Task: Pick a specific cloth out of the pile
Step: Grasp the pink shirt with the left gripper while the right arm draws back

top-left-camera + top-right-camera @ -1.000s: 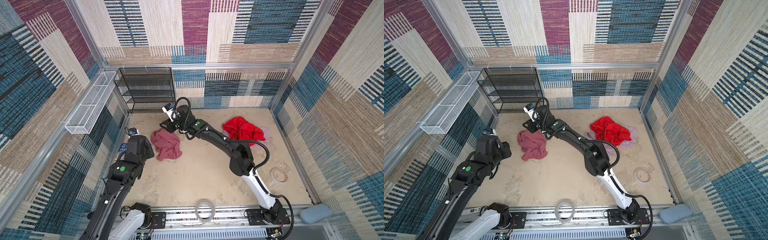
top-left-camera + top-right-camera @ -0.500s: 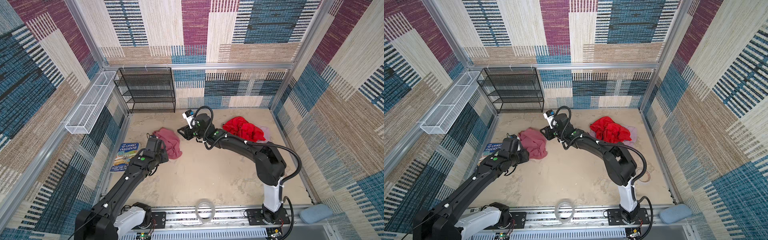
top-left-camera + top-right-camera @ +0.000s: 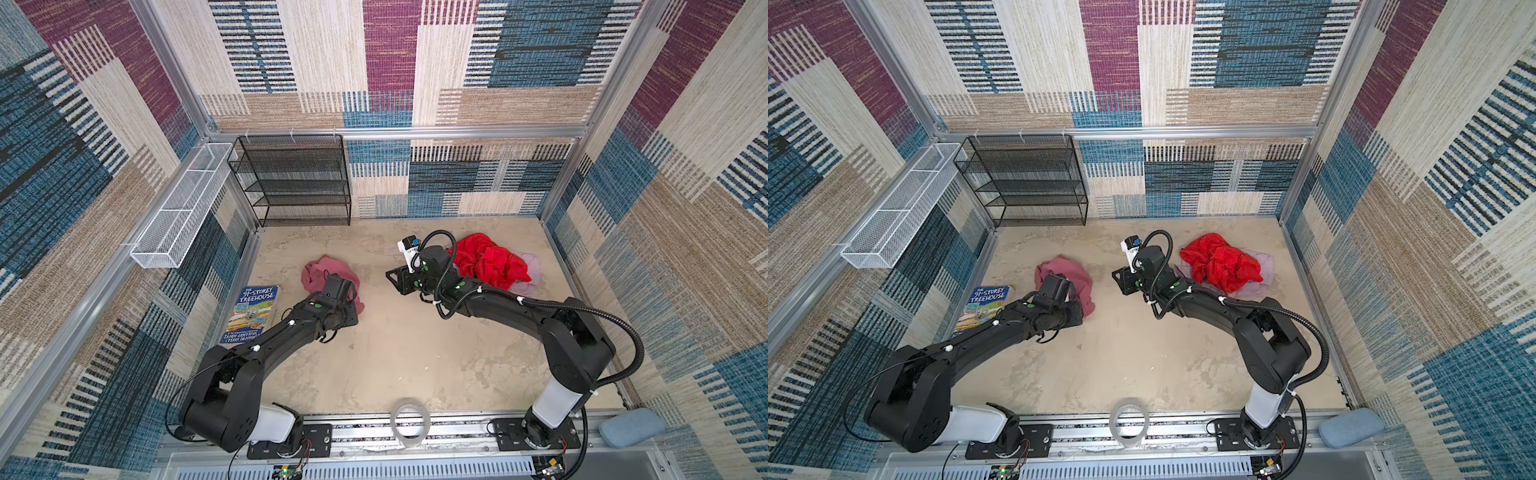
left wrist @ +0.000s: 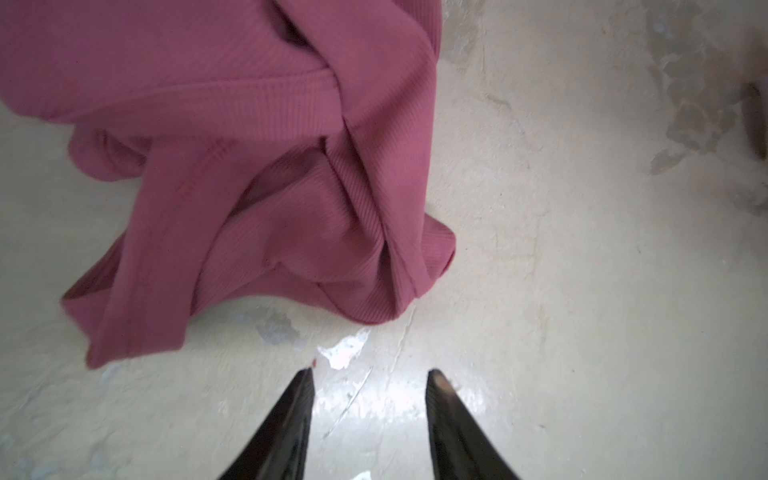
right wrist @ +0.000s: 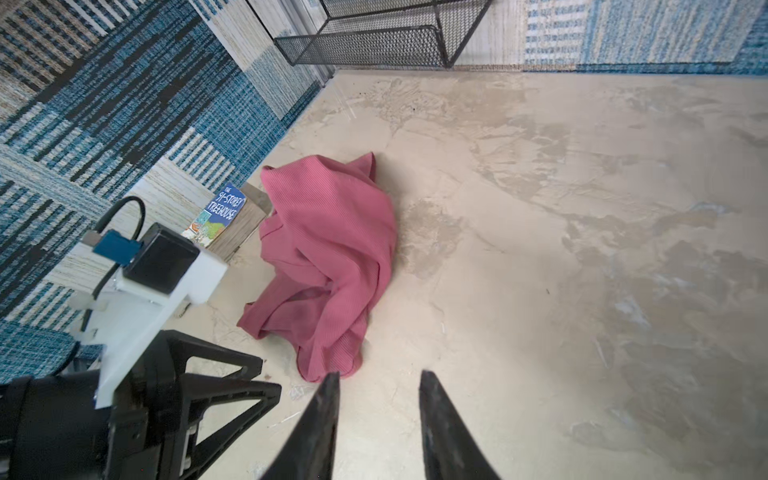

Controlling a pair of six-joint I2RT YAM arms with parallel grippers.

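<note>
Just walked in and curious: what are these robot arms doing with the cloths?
A robot is sorting cloths. The dusty pink cloth lies alone on the tabletop near the 91-Storey Treehouse book, apart from the pile of red and lilac cloths. The left gripper is poised just short of its edge, open and empty. The right gripper, also open and empty, hangs between that cloth and the pile.

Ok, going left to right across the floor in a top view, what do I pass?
Book → dusty pink cloth → right pincer → red cloth → pale lilac cloth. The left pincer overlaps the pink cloth, so I left it out.
</note>
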